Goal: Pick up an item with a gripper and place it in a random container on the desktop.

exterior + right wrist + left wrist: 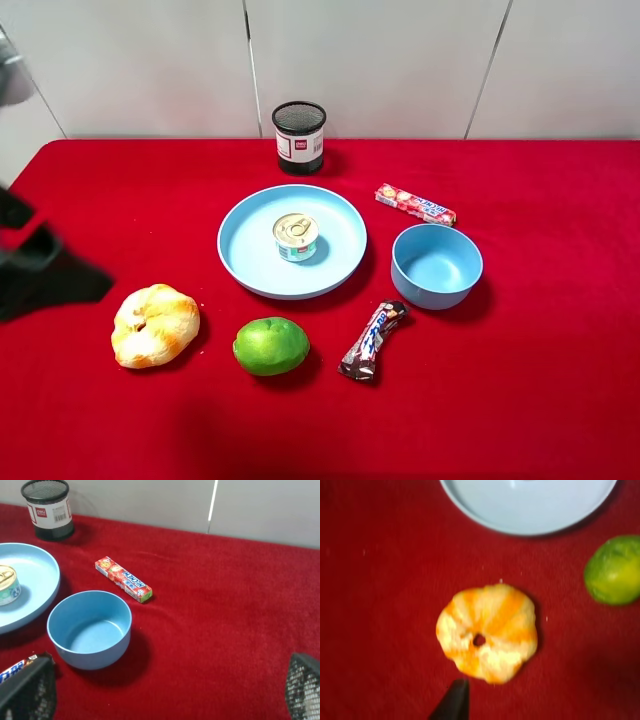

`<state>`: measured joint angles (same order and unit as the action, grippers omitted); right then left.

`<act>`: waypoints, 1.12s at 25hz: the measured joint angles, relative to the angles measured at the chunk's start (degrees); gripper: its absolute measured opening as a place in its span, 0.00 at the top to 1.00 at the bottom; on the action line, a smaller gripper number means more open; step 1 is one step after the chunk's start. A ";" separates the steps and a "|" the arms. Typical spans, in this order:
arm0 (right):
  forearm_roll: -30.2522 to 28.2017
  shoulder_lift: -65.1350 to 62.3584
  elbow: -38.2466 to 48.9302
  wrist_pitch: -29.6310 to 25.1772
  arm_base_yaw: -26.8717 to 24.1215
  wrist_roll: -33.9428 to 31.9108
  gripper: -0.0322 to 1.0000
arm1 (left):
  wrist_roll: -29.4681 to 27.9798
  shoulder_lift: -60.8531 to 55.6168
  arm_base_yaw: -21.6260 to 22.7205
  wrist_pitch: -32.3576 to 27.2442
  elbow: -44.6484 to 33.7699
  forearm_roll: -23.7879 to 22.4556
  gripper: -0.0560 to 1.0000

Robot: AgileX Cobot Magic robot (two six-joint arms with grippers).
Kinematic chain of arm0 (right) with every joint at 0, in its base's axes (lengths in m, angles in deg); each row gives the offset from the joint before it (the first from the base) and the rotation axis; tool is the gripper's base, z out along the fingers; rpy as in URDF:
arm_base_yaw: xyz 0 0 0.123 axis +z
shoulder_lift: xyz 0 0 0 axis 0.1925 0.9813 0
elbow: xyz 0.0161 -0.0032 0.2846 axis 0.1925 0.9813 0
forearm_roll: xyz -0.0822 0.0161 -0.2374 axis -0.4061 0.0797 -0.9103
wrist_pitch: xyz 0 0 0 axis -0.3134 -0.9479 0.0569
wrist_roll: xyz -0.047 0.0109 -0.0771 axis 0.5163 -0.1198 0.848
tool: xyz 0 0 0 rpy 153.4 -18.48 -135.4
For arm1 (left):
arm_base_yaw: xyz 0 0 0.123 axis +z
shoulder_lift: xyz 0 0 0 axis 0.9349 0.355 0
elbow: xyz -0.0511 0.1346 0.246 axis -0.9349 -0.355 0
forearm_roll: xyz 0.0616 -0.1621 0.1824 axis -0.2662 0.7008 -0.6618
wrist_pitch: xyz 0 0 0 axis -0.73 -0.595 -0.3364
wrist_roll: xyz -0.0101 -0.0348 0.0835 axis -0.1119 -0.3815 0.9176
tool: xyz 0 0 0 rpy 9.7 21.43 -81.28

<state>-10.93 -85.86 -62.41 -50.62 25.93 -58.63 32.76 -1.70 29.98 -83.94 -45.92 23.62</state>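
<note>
Already the tin can [296, 236] sits upright on the plate [245, 262], right tool partly open, left tool spread wide

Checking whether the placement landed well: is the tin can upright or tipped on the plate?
Upright. The tin can stands inside the light blue plate, its pull-tab lid facing up.

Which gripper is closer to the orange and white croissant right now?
Left. The left gripper is in the air, up and to the left of the croissant; the right gripper is farther off.
</note>
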 joint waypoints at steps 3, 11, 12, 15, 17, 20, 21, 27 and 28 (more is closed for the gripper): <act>0.00 0.00 0.00 0.00 0.00 0.00 0.30 | -1.10 -6.19 0.00 -0.97 -3.60 0.00 0.01; 0.00 0.00 0.00 0.00 0.00 0.00 0.30 | -1.74 -18.49 0.00 -5.32 -10.60 0.00 0.01; 0.00 0.00 0.00 0.00 0.00 0.00 0.30 | -1.74 -19.35 0.00 -5.82 -11.39 0.00 0.01; 0.00 0.00 0.00 0.00 0.00 0.00 0.30 | -1.64 -20.47 0.00 -7.52 -13.01 0.45 0.01; 0.00 0.00 0.00 0.00 0.00 0.00 0.30 | -1.58 -20.62 0.00 -8.18 -13.58 1.48 0.01; 0.00 0.00 0.00 0.00 0.00 0.00 0.30 | -1.58 -21.49 1.32 -8.64 -13.87 2.20 0.01; 0.00 0.00 0.00 0.00 0.00 0.00 0.30 | -1.58 -22.24 2.29 -8.64 -13.87 2.21 0.01; 0.00 0.00 0.00 0.00 0.00 0.00 0.30 | -1.58 -31.10 9.59 -8.69 -14.04 2.21 0.01; 0.00 0.00 0.00 0.00 0.00 0.00 0.30 | -1.58 -32.98 10.65 -8.69 -14.04 2.21 0.01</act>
<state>-10.93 -85.86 -62.41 -50.62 25.93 -58.63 31.19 -34.68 40.63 -92.63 -59.97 25.84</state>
